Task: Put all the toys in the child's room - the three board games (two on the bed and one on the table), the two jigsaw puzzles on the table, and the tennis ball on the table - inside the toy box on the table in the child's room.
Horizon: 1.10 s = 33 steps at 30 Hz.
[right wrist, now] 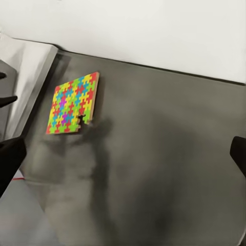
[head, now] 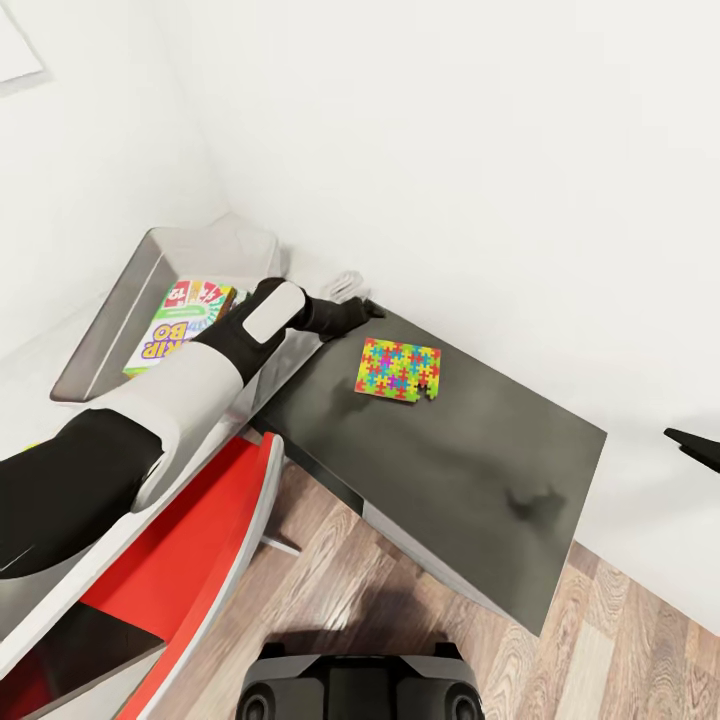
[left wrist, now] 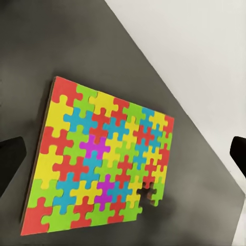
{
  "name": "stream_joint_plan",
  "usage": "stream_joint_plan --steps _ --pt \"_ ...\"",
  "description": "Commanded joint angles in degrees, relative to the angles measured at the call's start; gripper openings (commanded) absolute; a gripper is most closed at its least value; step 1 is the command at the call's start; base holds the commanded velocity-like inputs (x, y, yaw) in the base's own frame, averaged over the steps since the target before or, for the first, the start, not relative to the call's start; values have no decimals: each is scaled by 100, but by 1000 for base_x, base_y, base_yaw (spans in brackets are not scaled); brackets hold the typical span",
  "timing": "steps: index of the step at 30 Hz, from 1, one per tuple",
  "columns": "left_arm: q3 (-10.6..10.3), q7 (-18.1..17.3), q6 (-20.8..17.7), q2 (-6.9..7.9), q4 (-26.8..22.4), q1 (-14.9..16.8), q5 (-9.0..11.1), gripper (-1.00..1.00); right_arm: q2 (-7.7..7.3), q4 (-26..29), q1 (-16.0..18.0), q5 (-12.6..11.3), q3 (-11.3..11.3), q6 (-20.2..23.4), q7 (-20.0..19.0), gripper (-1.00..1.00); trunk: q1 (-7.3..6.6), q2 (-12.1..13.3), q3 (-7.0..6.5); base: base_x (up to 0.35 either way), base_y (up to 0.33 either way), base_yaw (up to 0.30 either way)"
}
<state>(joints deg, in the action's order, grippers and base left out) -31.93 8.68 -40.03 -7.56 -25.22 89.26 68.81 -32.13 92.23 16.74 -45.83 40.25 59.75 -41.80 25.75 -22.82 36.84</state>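
Observation:
One jigsaw puzzle (head: 400,368) lies flat on the dark grey section of the table (head: 480,470), with one piece missing at a corner. My left gripper (head: 358,303) hangs open just behind and left of it, and in the left wrist view the jigsaw puzzle (left wrist: 102,159) lies between the two wide-apart fingers. The grey toy box (head: 108,320) stands to the left and holds the green-yellow Skip-Bo board game (head: 175,325). My right gripper (head: 692,442) is open at the far right, facing the jigsaw puzzle (right wrist: 72,102) from a distance. The bed and the tennis ball are out of view.
White walls close the corner behind the table. A red panel with a pale rim (head: 190,560) sits under my left arm. Wood-plank floor (head: 420,590) lies in front of the table, and my base (head: 360,685) shows at the bottom.

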Motion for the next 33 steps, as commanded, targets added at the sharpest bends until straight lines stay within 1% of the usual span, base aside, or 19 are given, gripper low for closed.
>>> stream_joint_plan --steps 1,7,12,18,26,33 --pt "-31 47 -1 3 2 0 60 100 0 3 5 28 9 25 -40 100 3 -9 7 0 0 0" --pt "-36 47 5 1 59 -58 56 100 -14 13 5 18 37 25 -41 100 3 -9 8 0 0 -1" --pt "-39 47 25 1 86 -115 54 100 -18 14 4 10 138 25 -45 100 3 -9 8 0 0 -90" --pt "-41 46 47 1 100 -151 54 100 -55 15 3 5 247 25 -47 100 3 -9 8 0 0 -209" --pt "-41 46 54 -5 104 -166 54 100 -70 16 2 4 280 25 -48 100 3 -9 8 0 0 -250" --pt "-41 46 56 -1 104 -173 54 100 -69 18 2 4 288 25 -48 100 3 -9 8 0 0 -96"
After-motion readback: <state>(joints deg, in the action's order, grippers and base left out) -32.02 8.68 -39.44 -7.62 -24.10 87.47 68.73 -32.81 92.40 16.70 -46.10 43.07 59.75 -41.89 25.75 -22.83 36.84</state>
